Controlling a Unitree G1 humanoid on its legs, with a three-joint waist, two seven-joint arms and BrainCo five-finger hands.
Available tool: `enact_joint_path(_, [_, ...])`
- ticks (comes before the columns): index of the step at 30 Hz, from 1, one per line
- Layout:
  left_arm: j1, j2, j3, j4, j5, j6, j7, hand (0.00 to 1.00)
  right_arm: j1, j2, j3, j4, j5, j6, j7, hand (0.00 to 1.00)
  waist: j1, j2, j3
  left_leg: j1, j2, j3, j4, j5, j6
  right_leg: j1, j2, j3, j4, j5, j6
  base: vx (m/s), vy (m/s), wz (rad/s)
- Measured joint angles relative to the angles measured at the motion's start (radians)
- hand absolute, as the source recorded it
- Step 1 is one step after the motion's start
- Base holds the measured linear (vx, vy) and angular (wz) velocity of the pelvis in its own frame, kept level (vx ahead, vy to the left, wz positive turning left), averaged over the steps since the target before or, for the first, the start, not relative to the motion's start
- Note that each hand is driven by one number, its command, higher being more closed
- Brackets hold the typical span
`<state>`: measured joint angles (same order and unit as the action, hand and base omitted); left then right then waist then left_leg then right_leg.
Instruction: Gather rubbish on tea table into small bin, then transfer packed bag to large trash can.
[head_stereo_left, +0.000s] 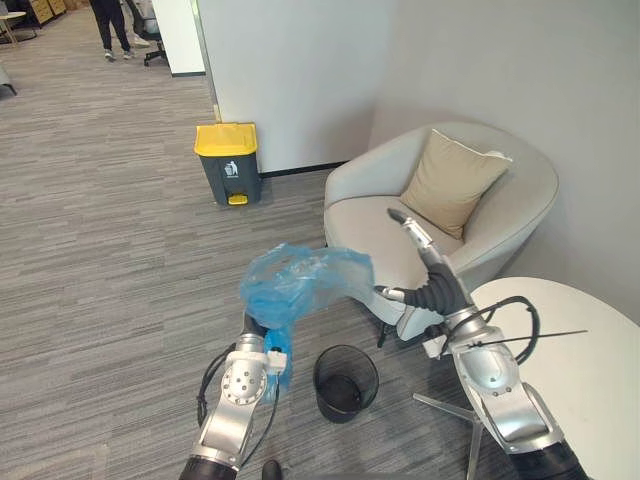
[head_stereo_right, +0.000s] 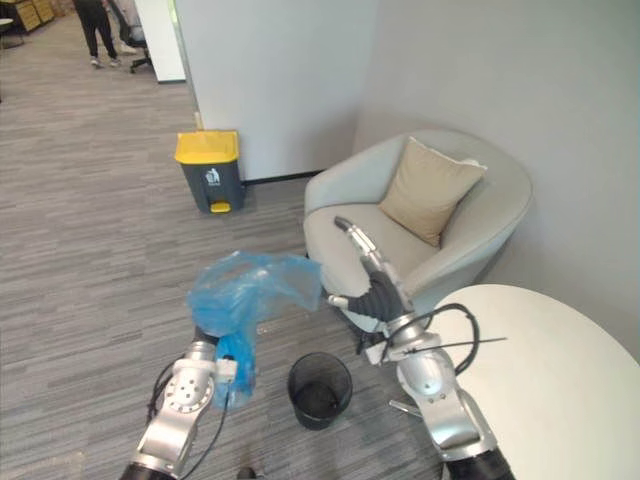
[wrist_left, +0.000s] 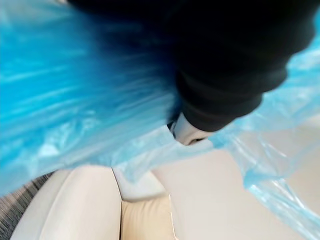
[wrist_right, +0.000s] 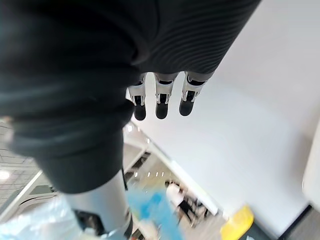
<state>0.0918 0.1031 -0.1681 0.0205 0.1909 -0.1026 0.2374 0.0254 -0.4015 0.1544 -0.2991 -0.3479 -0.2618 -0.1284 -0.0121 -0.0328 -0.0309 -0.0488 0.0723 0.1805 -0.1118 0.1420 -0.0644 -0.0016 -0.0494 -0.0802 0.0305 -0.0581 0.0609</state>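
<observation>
Blue plastic bag covers left hand, grip cannot tell | right hand spread | yellow-lidded grey trash can closed

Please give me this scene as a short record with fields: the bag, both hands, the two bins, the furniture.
blue plastic bag: held up by the left arm, above and left of the small bin
left hand: wrapped in the bag
right hand: open, empty, raised before the armchair
small black bin: on the floor between the arms
large trash can: yellow lid closed, by the wall
armchair: beige cushion on it
white round table: beside the right arm
</observation>
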Motion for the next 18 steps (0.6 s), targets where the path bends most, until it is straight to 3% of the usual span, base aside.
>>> enact_joint_path(2, [0.024,-0.002,0.015,-0.004,-0.006,0.000,0.000,1.00,0.040,0.042,-0.036,0.003,-0.023,0.000,-0.018,0.00,0.000,0.003,0.003,0.000,-0.001,0.000,0.000,0.000,0.000,0.000,-0.001,0.000,0.000,-0.001,0.000,0.00,0.000,0.00])
enact_joint_path(5, [0.081,-0.020,0.056,-0.004,-0.034,0.000,-0.002,1.00,0.116,0.174,-0.102,0.064,-0.021,0.008,-0.036,0.00,-0.004,0.009,0.008,0.000,-0.002,0.000,0.000,0.000,0.000,0.000,-0.001,-0.001,0.000,-0.004,0.000,0.00,0.000,0.00])
enact_joint_path(9, [0.140,-0.058,0.117,0.077,-0.125,0.000,-0.031,1.00,0.198,0.296,-0.179,0.287,0.106,0.066,-0.006,0.00,-0.004,0.016,0.013,0.000,0.003,-0.004,0.000,-0.005,-0.002,0.003,-0.003,-0.004,-0.001,-0.006,-0.003,0.00,0.000,0.01])
enact_joint_path(14, [0.174,-0.057,0.192,0.260,-0.215,0.004,-0.109,1.00,0.212,0.365,-0.274,0.587,0.155,0.128,0.023,0.00,-0.006,0.025,0.023,-0.003,0.003,-0.019,0.000,-0.020,-0.006,0.008,-0.003,-0.022,-0.001,-0.017,-0.008,0.01,-0.001,0.09])
enact_joint_path(18, [0.178,-0.058,0.227,0.388,-0.232,0.019,-0.149,1.00,0.201,0.371,-0.331,0.789,0.207,0.146,0.023,0.00,0.000,0.026,0.039,0.011,-0.001,-0.029,0.000,-0.028,-0.004,0.028,-0.007,-0.033,0.001,-0.026,-0.002,0.04,-0.006,0.10])
